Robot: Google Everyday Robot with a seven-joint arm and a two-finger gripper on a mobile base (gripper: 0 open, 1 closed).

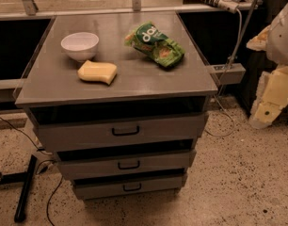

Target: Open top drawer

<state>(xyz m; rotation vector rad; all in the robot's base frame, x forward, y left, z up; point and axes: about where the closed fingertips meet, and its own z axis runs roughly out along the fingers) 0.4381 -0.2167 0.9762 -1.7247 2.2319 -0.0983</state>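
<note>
The top drawer [78, 136] is the widest of three grey drawers under the grey cabinet top [134, 81]. Its small black bar handle [125, 131] sits at the centre of its front. A dark gap shows between the drawer front and the cabinet top. My gripper [267, 108] hangs at the right edge of the view, pale yellow-white, pointing down towards the floor. It is well to the right of the cabinet, apart from the drawer and its handle.
On the cabinet top lie a white bowl [80, 45], a yellow sponge [97, 72] and a green chip bag [156, 44]. Two narrower drawers [129, 164] [132, 187] sit below. Cables and a black bar [25, 188] lie on the speckled floor at left.
</note>
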